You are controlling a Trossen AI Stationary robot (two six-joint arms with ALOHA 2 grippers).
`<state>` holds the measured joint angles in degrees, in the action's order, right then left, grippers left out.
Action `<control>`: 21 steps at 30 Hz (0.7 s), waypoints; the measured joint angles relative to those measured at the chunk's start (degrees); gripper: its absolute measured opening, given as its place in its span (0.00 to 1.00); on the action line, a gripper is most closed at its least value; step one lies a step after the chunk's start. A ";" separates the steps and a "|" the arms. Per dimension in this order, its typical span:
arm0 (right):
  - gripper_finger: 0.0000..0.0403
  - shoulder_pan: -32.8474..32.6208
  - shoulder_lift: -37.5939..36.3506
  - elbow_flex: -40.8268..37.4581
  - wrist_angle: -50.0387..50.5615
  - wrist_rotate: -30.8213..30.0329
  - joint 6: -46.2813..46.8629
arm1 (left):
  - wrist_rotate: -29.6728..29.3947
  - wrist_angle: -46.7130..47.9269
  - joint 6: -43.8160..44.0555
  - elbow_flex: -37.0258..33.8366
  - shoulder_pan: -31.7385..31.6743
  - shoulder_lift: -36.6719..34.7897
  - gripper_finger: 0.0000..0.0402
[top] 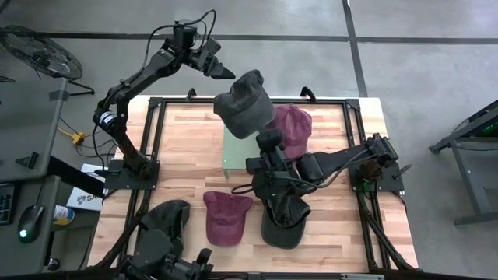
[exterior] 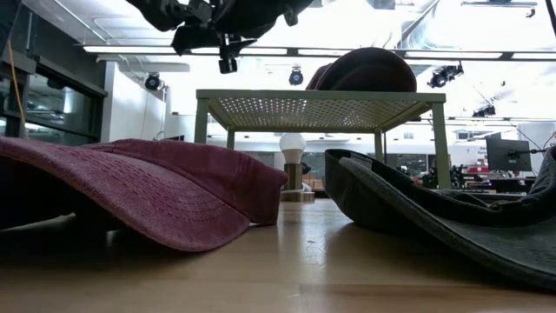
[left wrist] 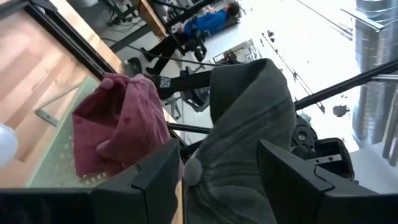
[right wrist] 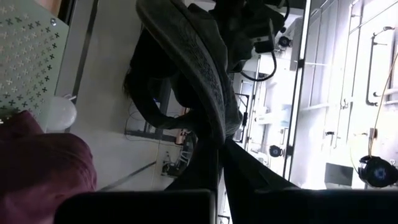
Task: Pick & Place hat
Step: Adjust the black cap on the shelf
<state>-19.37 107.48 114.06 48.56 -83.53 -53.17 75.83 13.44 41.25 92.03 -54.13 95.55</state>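
From my remote seat this reads as a robotics lab in an industrial hall: the wooden table (top: 194,167) stands on a grey concrete floor (top: 420,70) with seams. Across the table I see strip ceiling lights (exterior: 261,49), exposed ducting (left wrist: 373,62) and a monitor (exterior: 508,155) (more workstations sit beyond). A floor fan (top: 35,50) stands nearby.

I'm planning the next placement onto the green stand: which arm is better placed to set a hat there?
Right. The right gripper holds the grey hat above the green stand, beside the maroon hat already there. The left gripper, part open and empty, is beside the held hat.
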 joint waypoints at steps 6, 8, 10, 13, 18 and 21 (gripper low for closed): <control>0.00 -0.27 0.00 0.00 -0.16 -0.08 0.11 | 2.05 0.53 -0.44 -0.02 0.69 0.00 0.53; 0.00 -0.06 0.00 0.00 -1.18 -0.16 0.10 | 3.00 1.24 -0.62 -0.02 1.43 -0.02 0.53; 0.00 0.17 0.00 0.00 -2.95 -0.32 -0.61 | 2.57 1.81 -0.95 -0.05 1.87 -0.02 0.53; 0.00 0.28 0.00 0.00 -5.01 -0.37 -1.31 | 0.72 1.72 -1.06 -0.07 2.12 0.00 0.53; 0.00 0.26 0.00 0.00 -5.79 -0.36 -1.70 | 0.85 3.80 -2.20 -0.07 2.12 0.04 0.53; 0.00 0.26 0.00 0.00 -6.86 -0.37 -1.97 | -1.00 6.57 -4.82 -0.07 2.01 0.04 0.53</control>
<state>-19.11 107.48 114.06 41.69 -83.90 -55.13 74.82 20.02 36.43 91.96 -52.12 95.59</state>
